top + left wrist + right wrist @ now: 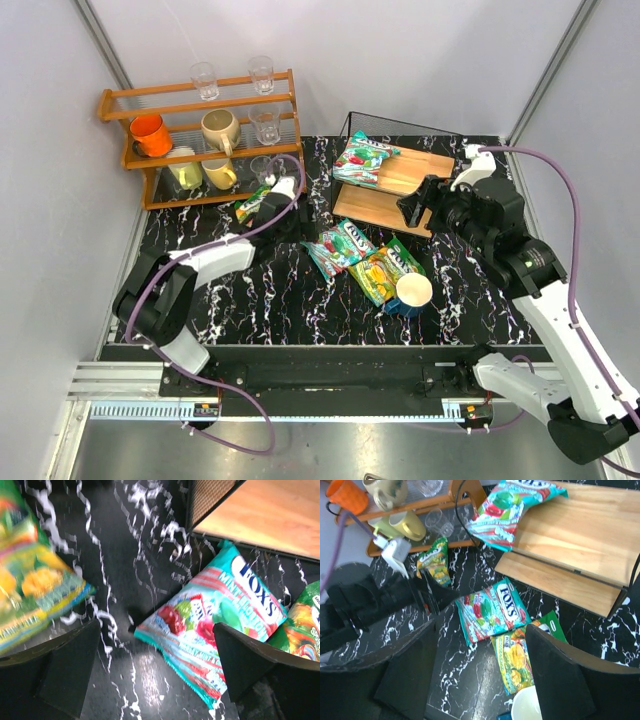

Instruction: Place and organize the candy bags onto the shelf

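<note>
While the left gripper (155, 630) and right gripper (481, 630) are held wide and empty, three bags (385, 272) are left on the table (250, 300). The teal bag (340, 245) there should be gripped next.

A teal candy bag (505, 510) lies on the shelf (580, 535).

Yellow-green candy bag (35, 575) blurred, cut by left edge, white cup (527, 707) cropped at bottom edge
</note>
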You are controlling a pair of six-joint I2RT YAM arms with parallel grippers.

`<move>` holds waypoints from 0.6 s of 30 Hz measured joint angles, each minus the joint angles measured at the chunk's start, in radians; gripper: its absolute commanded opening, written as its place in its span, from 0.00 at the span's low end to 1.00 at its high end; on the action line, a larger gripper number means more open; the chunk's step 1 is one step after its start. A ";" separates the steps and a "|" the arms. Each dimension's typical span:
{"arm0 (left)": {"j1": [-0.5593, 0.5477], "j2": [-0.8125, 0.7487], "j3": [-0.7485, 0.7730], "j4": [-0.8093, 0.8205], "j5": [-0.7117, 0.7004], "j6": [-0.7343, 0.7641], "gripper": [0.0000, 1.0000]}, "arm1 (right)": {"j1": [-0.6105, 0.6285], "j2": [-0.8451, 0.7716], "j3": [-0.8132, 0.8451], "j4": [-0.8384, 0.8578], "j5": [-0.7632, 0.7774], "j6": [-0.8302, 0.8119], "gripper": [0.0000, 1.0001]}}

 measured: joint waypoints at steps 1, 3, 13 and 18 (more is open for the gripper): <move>0.000 0.002 0.016 0.001 0.000 0.021 0.99 | 0.000 -0.005 -0.009 -0.001 0.000 0.000 0.79; 0.000 0.018 0.071 -0.002 0.007 0.099 0.99 | 0.000 -0.018 -0.031 -0.004 -0.007 -0.003 0.79; 0.000 0.240 0.346 -0.121 0.172 0.439 0.99 | 0.000 -0.050 -0.042 -0.032 -0.034 -0.037 0.79; 0.000 0.276 0.354 -0.206 0.229 0.510 0.99 | 0.000 -0.060 -0.054 -0.031 -0.040 -0.045 0.79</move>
